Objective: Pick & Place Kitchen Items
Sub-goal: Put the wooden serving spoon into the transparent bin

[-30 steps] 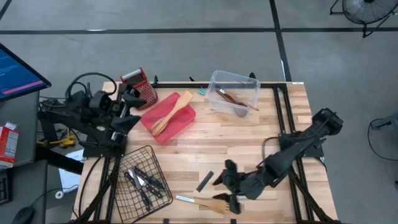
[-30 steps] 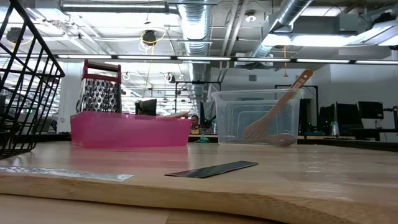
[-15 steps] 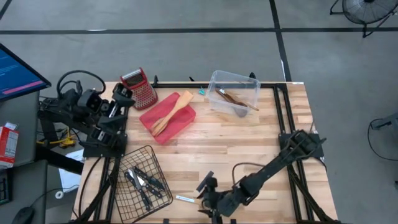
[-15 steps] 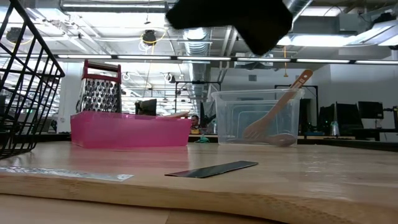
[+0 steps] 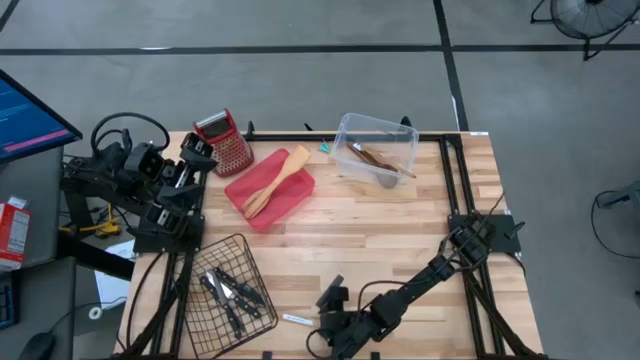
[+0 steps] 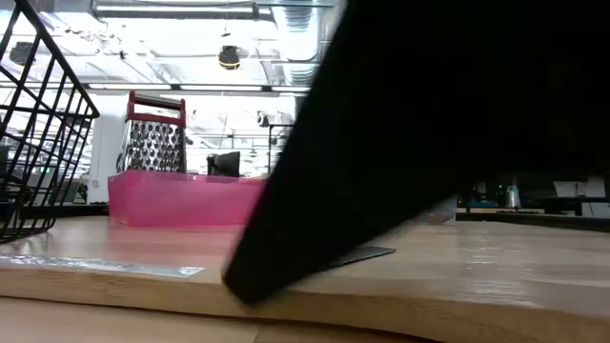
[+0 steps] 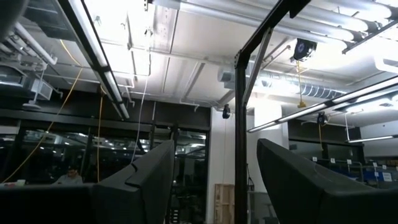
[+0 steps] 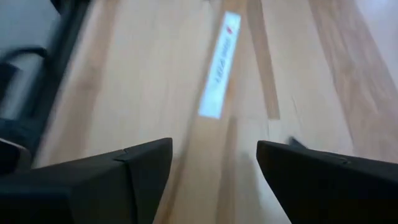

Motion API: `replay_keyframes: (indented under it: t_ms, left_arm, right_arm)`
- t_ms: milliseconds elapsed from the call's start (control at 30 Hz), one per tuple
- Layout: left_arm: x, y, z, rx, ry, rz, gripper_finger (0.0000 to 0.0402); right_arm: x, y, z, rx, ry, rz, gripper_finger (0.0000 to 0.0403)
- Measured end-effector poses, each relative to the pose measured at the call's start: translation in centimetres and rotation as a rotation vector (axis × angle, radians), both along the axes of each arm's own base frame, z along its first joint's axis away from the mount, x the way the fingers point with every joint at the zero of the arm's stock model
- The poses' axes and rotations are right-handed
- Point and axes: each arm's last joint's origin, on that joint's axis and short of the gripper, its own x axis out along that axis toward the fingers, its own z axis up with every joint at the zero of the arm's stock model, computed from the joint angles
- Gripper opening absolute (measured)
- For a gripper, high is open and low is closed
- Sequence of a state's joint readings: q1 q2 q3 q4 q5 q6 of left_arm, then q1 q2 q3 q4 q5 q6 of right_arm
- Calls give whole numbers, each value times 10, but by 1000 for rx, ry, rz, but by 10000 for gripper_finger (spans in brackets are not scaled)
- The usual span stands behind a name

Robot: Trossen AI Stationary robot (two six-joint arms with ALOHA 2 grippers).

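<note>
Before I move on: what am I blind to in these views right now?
- Low view: the right arm fills most of it, hiding the clear bin and part of the red tray.
- High view: the right claw covers the table's front edge, so anything beneath it is hidden.
- Right wrist view: motion blur. The silver strip is probably the label on the wooden fork's handle.
- Left wrist view: the left claw faces the ceiling, so no table shows.

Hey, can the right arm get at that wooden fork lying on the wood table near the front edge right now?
Probably yes: the right gripper hangs open beside the wooden fork, nothing between them.
</note>
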State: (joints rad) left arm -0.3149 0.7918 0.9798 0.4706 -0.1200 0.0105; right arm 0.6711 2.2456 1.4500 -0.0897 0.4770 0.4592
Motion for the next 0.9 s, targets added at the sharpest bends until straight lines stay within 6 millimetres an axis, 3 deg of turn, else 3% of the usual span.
replay_keyframes:
  t_ms: [267, 500, 900]
  left_arm:
    - [0, 0, 0, 0, 0, 0, 209]
    - [0, 0, 0, 1, 2, -1, 209]
    - [0, 0, 0, 3, 2, -3, 209]
  right_arm:
    - [-8, -17, -3, 1, 124, -209, 245]
    - [-8, -26, -6, -34, 174, -220, 209]
    - [2, -39, -8, 58, 241, -200, 81]
